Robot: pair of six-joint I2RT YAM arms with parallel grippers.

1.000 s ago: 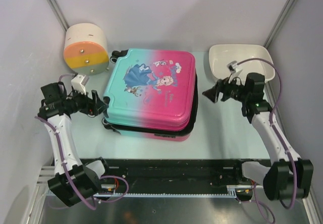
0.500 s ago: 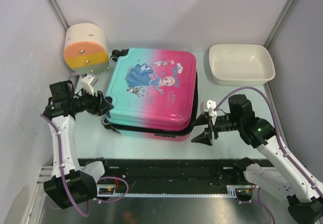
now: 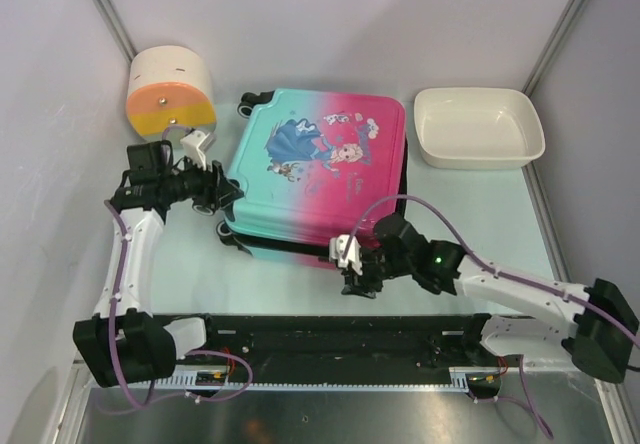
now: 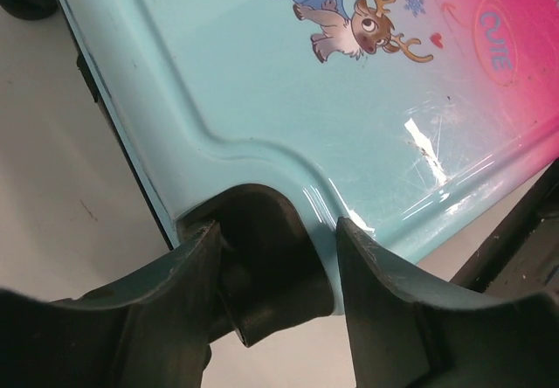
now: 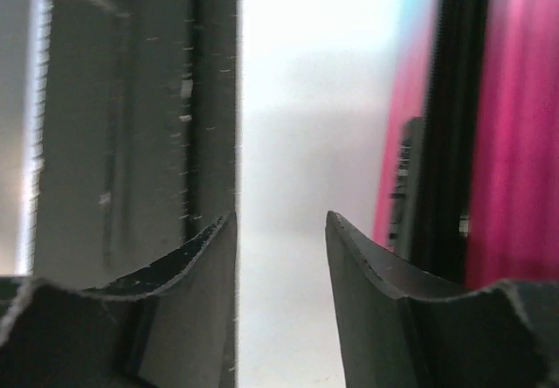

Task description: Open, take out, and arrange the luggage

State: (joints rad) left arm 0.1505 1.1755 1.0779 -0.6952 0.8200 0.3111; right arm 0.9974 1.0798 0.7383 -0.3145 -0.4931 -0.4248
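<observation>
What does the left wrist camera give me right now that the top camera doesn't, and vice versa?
Left wrist only: the left gripper straddling a black fitting on the luggage at its teal edge; fine scratches. Top only: right gripper beside the near pink edge, white basin, drawer box. Both: the teal-to-pink lid.

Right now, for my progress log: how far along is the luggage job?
Done: nothing; the pink-to-teal hard-shell suitcase lies flat, lid up. In hand: the left tool straddles a black fitting on its teal edge; the right tool, jaws apart, sits by the pink zip side. Left: opening, unpacking, arranging.
</observation>
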